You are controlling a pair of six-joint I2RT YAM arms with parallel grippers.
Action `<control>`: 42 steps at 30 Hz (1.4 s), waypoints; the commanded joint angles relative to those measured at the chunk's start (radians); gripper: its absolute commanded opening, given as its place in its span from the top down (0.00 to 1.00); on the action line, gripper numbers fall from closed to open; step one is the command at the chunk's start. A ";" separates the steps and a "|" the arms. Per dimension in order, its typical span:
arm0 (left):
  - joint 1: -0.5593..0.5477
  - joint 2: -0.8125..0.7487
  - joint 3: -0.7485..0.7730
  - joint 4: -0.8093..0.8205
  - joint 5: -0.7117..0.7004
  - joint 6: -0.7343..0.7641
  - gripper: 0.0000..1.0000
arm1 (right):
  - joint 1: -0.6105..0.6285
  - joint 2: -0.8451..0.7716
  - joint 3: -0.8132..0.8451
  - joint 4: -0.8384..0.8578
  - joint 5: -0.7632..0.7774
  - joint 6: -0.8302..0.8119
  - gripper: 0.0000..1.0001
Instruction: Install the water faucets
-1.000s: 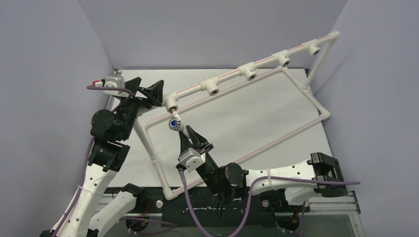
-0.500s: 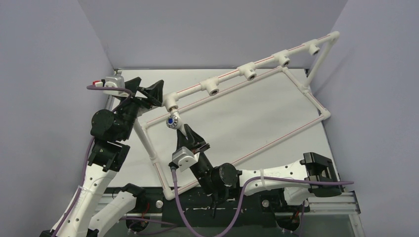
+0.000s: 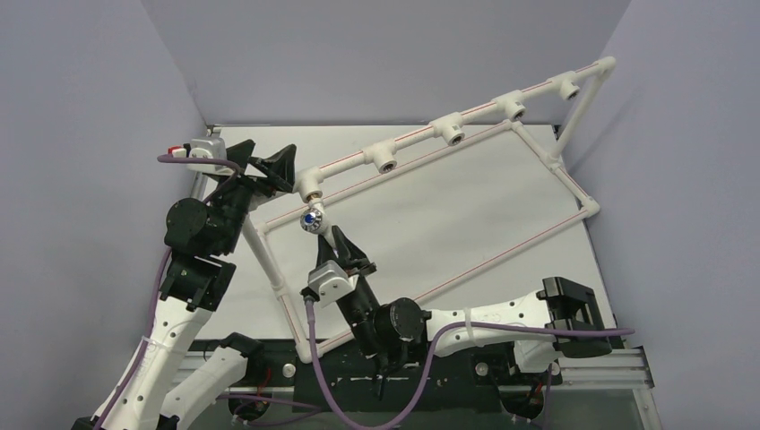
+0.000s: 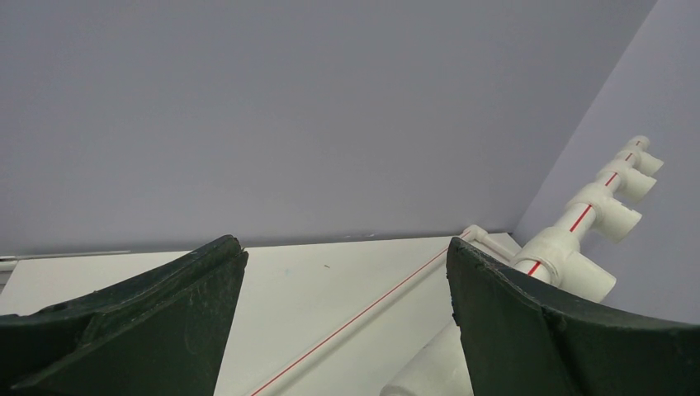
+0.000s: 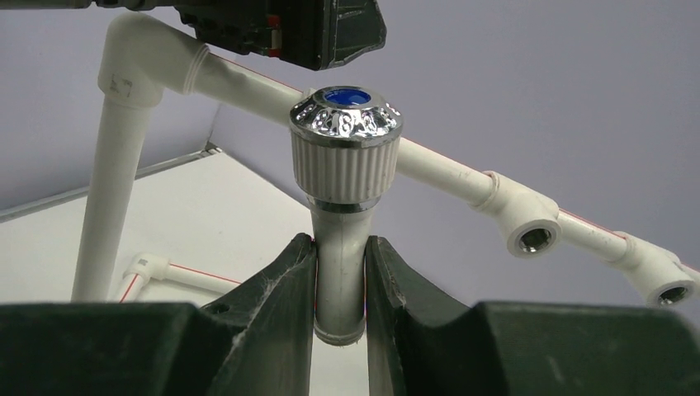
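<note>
My right gripper (image 3: 336, 240) is shut on a white water faucet (image 3: 315, 221) with a silvery knob and blue centre. It holds the faucet just below the leftmost tee socket (image 3: 310, 187) of the white pipe frame (image 3: 538, 242). In the right wrist view the faucet (image 5: 343, 198) stands upright between the fingers (image 5: 281, 289), knob on top; its brass end is hidden. My left gripper (image 3: 269, 166) is open and empty beside the frame's upper left corner. In the left wrist view its open gripper (image 4: 347, 272) frames the table, with the top pipe (image 4: 578, 219) to the right.
Four more tee sockets (image 3: 386, 162) sit along the frame's raised top pipe, two of them also in the right wrist view (image 5: 528, 238). Grey walls close in the white table (image 3: 430, 215) on three sides. The left arm (image 3: 193, 233) stands at the table's left edge.
My right gripper has moved a little left with the faucet, still just below the leftmost tee socket. The left arm has not moved.
</note>
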 commanded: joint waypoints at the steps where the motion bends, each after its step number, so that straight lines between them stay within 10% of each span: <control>1: -0.024 0.012 -0.069 -0.295 0.035 -0.028 0.10 | -0.018 -0.003 0.050 0.048 0.011 0.122 1.00; 42: -0.015 -0.006 -0.078 -0.285 0.041 -0.032 0.10 | -0.097 -0.086 -0.032 0.097 0.131 1.061 1.00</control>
